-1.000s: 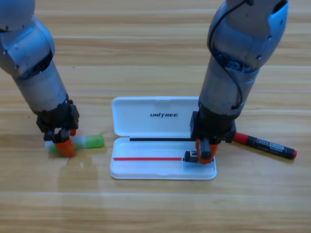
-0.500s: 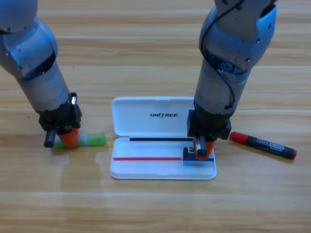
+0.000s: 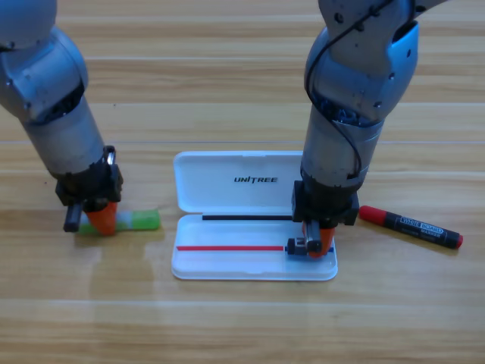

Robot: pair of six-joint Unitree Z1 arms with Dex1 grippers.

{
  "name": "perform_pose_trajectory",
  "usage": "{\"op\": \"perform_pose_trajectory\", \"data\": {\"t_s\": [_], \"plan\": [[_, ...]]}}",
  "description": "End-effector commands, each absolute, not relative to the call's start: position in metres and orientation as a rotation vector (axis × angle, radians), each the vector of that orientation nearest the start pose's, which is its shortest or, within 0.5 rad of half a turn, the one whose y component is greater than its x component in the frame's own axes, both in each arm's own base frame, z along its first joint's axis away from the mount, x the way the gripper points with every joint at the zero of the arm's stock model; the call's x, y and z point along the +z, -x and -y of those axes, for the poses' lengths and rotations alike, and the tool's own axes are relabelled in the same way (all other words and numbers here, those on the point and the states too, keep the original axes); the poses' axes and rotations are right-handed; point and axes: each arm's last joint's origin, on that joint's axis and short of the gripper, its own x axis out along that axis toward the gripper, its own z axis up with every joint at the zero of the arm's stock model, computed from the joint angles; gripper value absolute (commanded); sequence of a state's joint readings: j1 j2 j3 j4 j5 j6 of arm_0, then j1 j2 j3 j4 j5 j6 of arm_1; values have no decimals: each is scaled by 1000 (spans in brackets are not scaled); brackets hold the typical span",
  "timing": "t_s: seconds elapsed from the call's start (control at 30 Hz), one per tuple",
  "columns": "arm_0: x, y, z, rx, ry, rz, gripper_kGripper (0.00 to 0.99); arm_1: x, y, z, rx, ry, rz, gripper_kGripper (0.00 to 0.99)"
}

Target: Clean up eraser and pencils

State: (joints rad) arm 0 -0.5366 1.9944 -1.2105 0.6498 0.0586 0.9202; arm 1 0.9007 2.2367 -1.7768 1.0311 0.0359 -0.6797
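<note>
over the right end of the open white case, the right arm stands steeply down, its gripper just above the tray; whether it grips the dark eraser at its tips i cannot tell. the left gripper clasps the green pencil, lying crosswise. the red-capped marker lies right of the case, cap toward it.
</note>
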Motion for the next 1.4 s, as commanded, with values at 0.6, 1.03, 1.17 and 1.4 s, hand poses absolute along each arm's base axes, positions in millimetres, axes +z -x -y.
{"op": "perform_pose_trajectory", "data": {"t_s": [0.6,1.03,1.17,1.4], "plan": [[298,-282,184,-989,-1165,-1047,0,322,-216,-268,1221,1132,-1066,917],[295,-263,267,-1091,-1208,-1019,0,232,-306,-219,965,1117,-1295,916],[279,-258,291,-1121,-1228,-1037,0,210,-319,-224,974,1112,-1307,916],[253,-256,321,-1153,-1258,-1066,0,189,-329,-233,1004,1103,-1328,908]]}}
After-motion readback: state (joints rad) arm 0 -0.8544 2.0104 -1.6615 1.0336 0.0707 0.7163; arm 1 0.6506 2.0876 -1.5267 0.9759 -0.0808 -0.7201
